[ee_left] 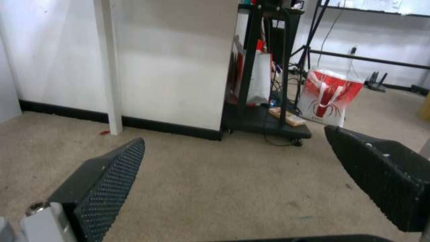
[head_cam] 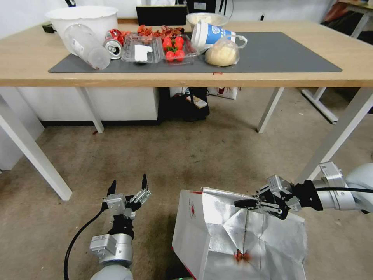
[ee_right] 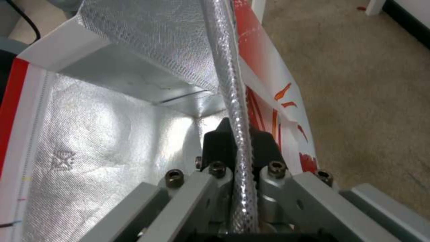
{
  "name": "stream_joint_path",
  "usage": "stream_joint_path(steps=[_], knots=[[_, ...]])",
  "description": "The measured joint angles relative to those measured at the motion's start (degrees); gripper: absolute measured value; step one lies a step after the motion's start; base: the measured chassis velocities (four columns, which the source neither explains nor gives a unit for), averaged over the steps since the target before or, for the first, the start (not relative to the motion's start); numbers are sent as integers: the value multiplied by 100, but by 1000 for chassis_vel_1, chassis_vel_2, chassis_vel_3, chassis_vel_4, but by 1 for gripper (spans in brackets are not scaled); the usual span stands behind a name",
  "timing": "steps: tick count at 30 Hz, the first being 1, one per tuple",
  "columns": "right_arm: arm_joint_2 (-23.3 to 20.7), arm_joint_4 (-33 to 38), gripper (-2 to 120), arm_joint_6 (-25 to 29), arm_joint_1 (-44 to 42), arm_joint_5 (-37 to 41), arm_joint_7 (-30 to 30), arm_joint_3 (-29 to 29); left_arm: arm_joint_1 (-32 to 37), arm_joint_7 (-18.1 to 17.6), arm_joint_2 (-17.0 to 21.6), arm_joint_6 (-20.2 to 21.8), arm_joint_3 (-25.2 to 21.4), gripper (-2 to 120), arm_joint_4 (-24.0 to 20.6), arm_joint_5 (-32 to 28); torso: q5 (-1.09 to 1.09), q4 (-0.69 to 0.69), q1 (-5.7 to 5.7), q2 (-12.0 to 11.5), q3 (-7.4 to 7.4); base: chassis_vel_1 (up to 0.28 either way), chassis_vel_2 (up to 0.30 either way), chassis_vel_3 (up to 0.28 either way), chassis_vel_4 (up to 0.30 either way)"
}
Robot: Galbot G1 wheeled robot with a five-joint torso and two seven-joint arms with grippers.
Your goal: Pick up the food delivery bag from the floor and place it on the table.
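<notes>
Now mid-pickup. Food delivery bag (head_cam: 217,237) low in the head view, right in front of the base, mouth up w/ silver foil lining showing, red trim on the near-left corner; can't tell if bottom is on the floor or just off it. Right gripper (head_cam: 245,203) reaching in from the robot's right, pinched tight on the bag's top foil edge (ee_right: 233,111). In the right wrist view, the edge runs straight between the closed pads, so held by rim, not by handles. Left gripper (head_cam: 128,186) low beside the bag on its left, apart from it, pointing toward the table, fingers (ee_left: 112,174) spread wide w/ bare carpet between, holding nothing.

Key relation: table (head_cam: 23,74) straight ahead and well above the bag; bag sits below and short of its near edge. Lift prob. needs to go up first, then fwd over the edge. Right arm already on the bag; left closer to bag's left wall if support wanted.

Free spot on dark mat (head_cam: 295,54) at right half; left half crowded w/ cups, trays, bun.

Risk, as a guess: thin foil rim may tear or slip under the load.
</notes>
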Motion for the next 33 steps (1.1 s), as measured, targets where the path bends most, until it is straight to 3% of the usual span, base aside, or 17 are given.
stream_joint_path(steps=[20,33], knots=[[58,18,0,-7,-23,-26,-9,-1,-85,-46,-6,43,18,100,58,14,0,0,62,512,456,0,0,0,0],[66,59,0,-8,-33,-20,-6,-1,-54,-47,-8,41,16,100,27,38,0,0,122,783,668,0,0,0,0]])
